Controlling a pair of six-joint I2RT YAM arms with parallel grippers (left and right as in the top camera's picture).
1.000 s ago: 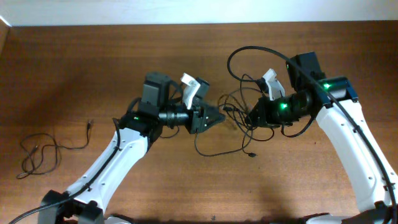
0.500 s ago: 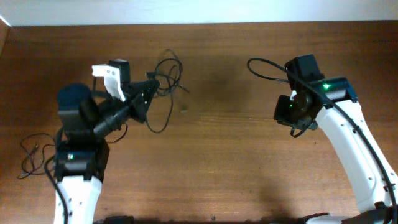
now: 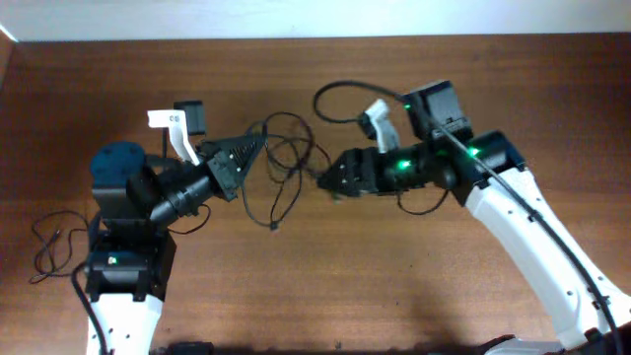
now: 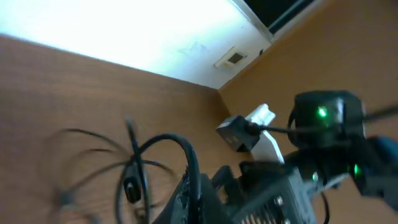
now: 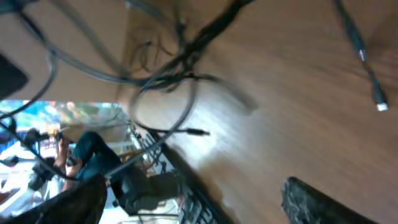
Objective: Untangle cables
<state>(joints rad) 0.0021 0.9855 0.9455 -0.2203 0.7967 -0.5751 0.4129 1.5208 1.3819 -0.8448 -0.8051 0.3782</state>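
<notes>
The tangled cables [image 3: 284,150] are thin black cords bunched in loops above the table's middle. My left gripper [image 3: 258,147] is shut on them, and one end hangs down to a plug [image 3: 273,227]. In the left wrist view a cord [image 4: 189,163] runs across the closed left gripper [image 4: 191,186], with a plug [image 4: 132,190] dangling beside it. My right gripper [image 3: 325,180] points left at the tangle, just right of it, open and holding nothing. The right wrist view shows its fingers [image 5: 308,199] spread wide below the blurred cables [image 5: 180,59] and a silvery-tipped plug [image 5: 380,106].
Another thin black cable [image 3: 61,242] lies in loose loops on the wooden table [image 3: 394,286] at the far left, beside the left arm's base [image 3: 123,271]. The thick black cable [image 3: 340,91] on the right arm arcs over the tangle's right side.
My left gripper shut on the tangle and carried it left, then slightly back. My right gripper let go, pulled away right, then swung back left, opening wide.
</notes>
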